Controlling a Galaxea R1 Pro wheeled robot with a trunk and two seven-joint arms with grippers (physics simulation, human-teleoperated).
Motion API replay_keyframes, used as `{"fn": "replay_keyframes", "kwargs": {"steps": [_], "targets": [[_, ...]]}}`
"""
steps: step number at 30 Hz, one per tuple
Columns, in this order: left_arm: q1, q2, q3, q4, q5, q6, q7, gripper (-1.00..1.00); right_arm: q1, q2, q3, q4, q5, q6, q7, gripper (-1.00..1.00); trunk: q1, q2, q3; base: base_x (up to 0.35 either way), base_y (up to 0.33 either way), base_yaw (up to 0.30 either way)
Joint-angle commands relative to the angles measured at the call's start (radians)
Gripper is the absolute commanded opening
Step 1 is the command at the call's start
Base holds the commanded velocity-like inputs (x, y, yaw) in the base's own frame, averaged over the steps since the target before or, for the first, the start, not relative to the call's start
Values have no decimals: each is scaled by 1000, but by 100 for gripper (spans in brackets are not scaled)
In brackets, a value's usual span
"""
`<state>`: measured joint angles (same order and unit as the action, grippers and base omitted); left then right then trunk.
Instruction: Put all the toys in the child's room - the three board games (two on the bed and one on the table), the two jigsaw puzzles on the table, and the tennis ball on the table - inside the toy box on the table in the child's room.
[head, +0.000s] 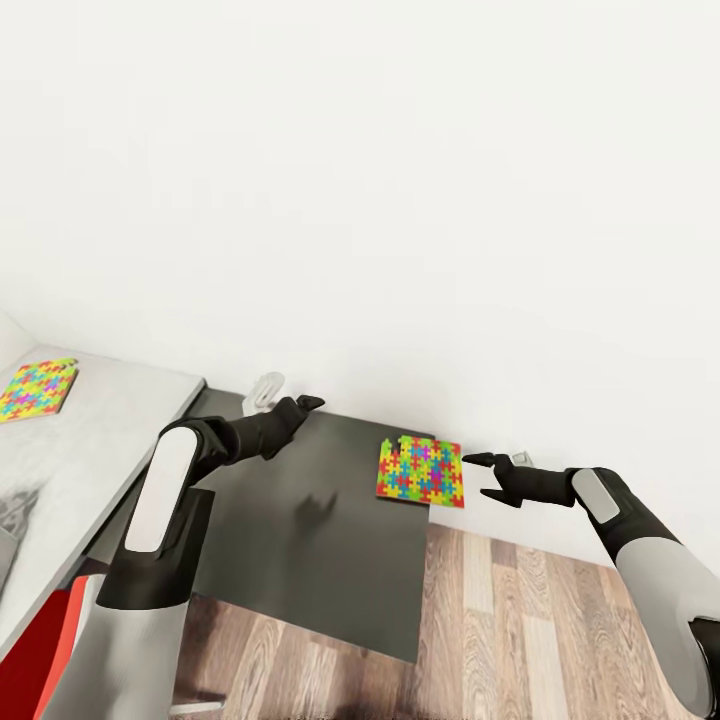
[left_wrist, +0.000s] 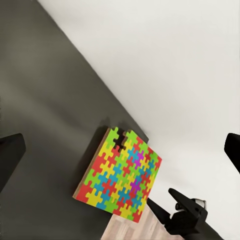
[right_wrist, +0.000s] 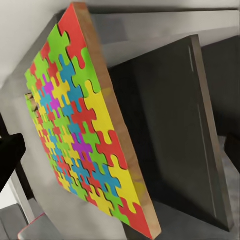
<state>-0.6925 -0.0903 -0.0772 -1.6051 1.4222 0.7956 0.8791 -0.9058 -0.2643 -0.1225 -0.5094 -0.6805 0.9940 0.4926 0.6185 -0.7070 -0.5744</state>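
Puzzle on cabinet: jigsaw puzzle at the dark cabinet far right corner, overhanging.
Second puzzle: second puzzle cut off at the desk left edge.
Right hand: right hand spread open, empty, just beside the puzzle.
Left hand: left hand probably open, hard to read.

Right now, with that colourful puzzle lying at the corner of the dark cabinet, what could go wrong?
The jigsaw puzzle lies at the dark cabinet's far corner, its edge seemingly overhanging; a nudge from the open right gripper could tip it onto the wood floor. It is thin and flat, so the fingers may slip. The second puzzle lies on the table, behind the left arm.
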Motion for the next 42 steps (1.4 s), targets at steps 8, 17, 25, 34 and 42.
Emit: {"fn": "replay_keyframes", "kwargs": {"steps": [8, 17, 25, 34, 42], "targets": [[-1, 0, 0, -1, 12, 1, 11, 100, 0, 0, -5, -1, 7, 6, 14, 100, 0, -1, -14, 0, 0, 0], [-1, 0, 0, -1, 13, 1, 11, 100, 1, -1, -7, -4, 5, 8, 22, 100, 0, -1, -24, 0, 0, 0], [-1, 0, 0, -1, 14, 1, 11, 100, 3, -5, -7, -5, 5, 8, 69, 100, 0, -1, -27, 0, 0, 0], [-1, 0, 0, -1, 14, 1, 11, 100, 8, -10, -8, -6, 8, 5, 134, 100, 0, -1, -28, 0, 0, 0], [-1, 0, 0, -1, 14, 2, 11, 100, 10, -11, -8, -5, 8, 5, 145, 100, 0, -1, -28, 0, 0, 0]]}}
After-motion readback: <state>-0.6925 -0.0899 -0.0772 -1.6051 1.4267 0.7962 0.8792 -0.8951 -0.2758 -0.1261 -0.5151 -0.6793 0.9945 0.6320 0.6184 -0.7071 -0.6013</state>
